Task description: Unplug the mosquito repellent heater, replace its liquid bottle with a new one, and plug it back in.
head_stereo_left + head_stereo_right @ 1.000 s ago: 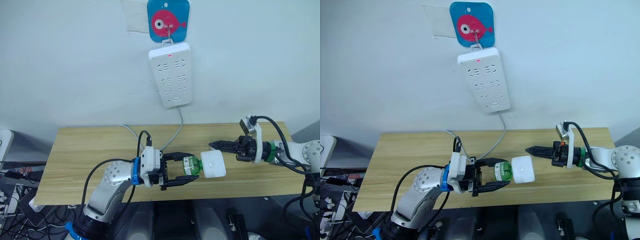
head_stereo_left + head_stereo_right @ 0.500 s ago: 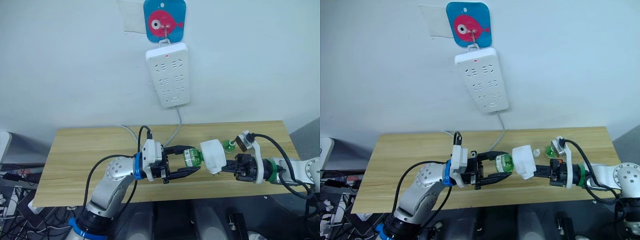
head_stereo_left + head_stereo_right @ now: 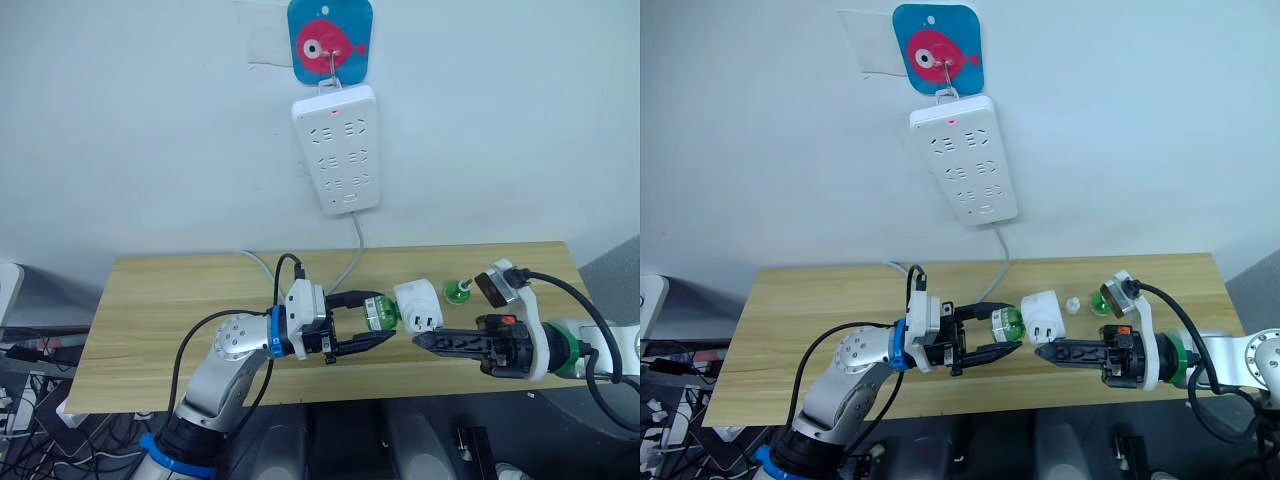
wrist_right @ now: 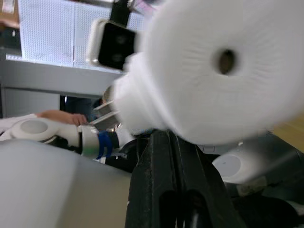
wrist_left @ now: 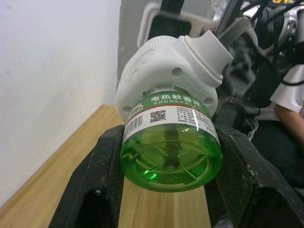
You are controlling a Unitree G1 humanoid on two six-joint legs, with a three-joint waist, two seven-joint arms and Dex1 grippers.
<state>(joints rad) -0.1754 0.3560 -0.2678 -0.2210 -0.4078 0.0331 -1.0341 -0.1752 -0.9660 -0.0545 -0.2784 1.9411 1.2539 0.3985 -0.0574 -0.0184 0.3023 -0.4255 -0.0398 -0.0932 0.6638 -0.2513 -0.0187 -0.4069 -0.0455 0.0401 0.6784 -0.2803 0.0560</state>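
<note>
Left tool (image 3: 362,321) clamps the bottle (image 5: 170,142); the closed, empty right tool (image 3: 425,340) has risen beside the heater (image 3: 418,306), probably repositioning to unscrew.

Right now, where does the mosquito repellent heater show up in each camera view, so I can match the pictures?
Left eye view: mosquito repellent heater at table centre, plug prongs facing the camera.
Right eye view: same spot, right of the green liquid bottle.
Left wrist view: screwed onto the bottle's far end.
Right wrist view: large, above the right tool's fingers.
Shared landmark: the green bottle in the left tool.
</note>
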